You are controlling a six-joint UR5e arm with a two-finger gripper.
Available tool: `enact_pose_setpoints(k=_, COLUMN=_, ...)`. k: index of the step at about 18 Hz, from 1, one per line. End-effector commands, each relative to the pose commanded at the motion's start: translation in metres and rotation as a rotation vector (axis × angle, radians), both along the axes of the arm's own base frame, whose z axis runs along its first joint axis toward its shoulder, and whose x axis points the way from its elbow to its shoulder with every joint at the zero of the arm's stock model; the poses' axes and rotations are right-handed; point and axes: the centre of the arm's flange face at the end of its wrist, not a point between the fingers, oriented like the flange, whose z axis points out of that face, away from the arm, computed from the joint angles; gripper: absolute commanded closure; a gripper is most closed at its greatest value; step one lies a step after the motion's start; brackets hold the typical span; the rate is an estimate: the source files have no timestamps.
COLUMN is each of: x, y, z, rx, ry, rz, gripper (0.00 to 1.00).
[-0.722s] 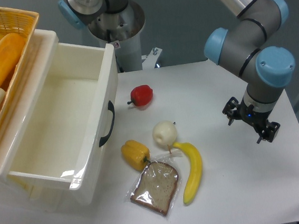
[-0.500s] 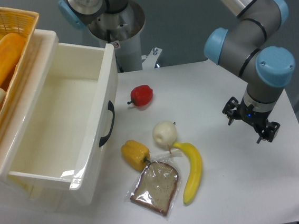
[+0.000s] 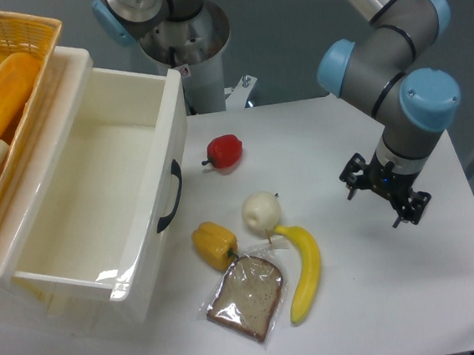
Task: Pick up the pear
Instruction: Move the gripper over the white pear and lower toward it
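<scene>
Pear mid-table, untouched | banana tip touching it at 5 o'clock, yellow pepper near at 8, red pepper off at 11 | gripper well apart at 3 o'clock, fingers spread, holding nothing | approach, descent, grasp and lift all left

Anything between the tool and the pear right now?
Nothing visible. The tool is open, right of the pear, with only bare table between them. The banana lies just below-right of the pear, close to its side.

Banana touches pear; top apparently free.
</scene>
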Motion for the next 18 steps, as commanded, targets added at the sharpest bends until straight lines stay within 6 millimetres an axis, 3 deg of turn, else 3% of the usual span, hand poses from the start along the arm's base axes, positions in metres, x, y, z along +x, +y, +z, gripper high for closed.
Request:
enact_pose_setpoints(k=3, x=0.027, y=-0.001, z=-0.010, rx=-0.006, ry=-0.037, rz=-0.013, gripper=0.00)
enact_pose_setpoints(k=8, x=0.047, y=0.018, z=-0.010, rx=-0.008, ry=-0.047, rz=-0.044, gripper=0.00)
enact_pose_setpoints(k=13, x=0.091, y=0.030, z=-0.034, rx=-0.038, ry=-0.109, rz=-0.088, gripper=0.00)
enact_pose_setpoints(k=18, x=0.112, y=0.044, z=-0.045, rx=-0.063, ry=-0.133, rz=-0.097, gripper=0.00)
